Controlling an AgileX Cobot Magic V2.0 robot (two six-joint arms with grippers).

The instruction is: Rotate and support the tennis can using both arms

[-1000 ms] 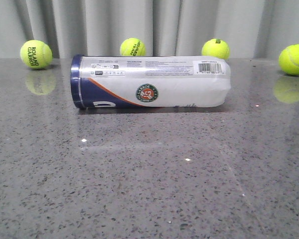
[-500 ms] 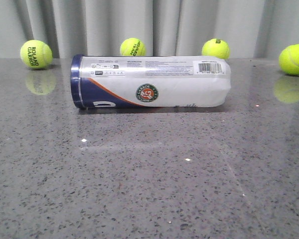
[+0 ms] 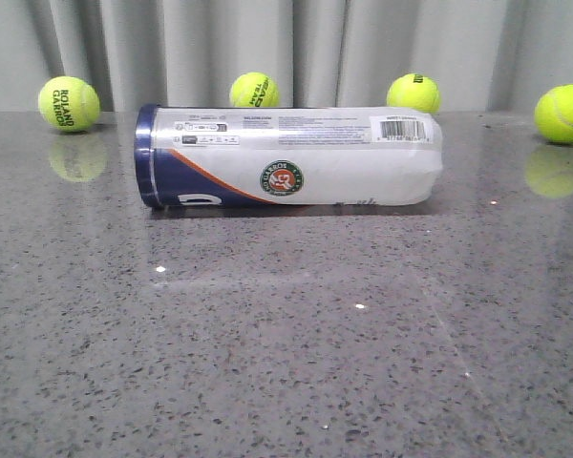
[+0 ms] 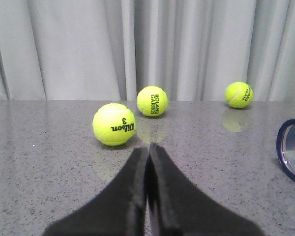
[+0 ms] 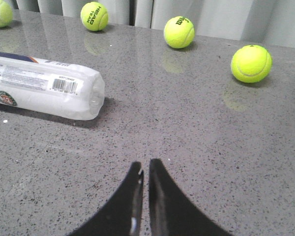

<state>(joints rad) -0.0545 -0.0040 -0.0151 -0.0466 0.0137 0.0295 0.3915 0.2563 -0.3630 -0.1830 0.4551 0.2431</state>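
The tennis can (image 3: 288, 157) lies flat on its side on the grey speckled table (image 3: 286, 363), lengthwise across the front view, navy rim to the left, pale closed end to the right, round logo facing the camera and barcode up top near the right end. Nothing is touching it. Behind it, along the curtain (image 3: 286, 48), four tennis balls sit in a row: the Roland Garros ball (image 3: 69, 103) far left, another Roland Garros ball (image 3: 254, 91) just behind the can, the Wilson ball (image 3: 413, 93) behind its right end, and a plain-faced ball (image 3: 563, 114) far right. The left wrist view catches another Wilson ball (image 4: 114, 124), marked 3, close ahead of the left gripper (image 4: 148, 150), whose fingers are pressed together on nothing, with the can's navy rim off at the edge. The right gripper (image 5: 145, 168) is pinched together too, empty, low over bare table, well apart from the can's pale end.
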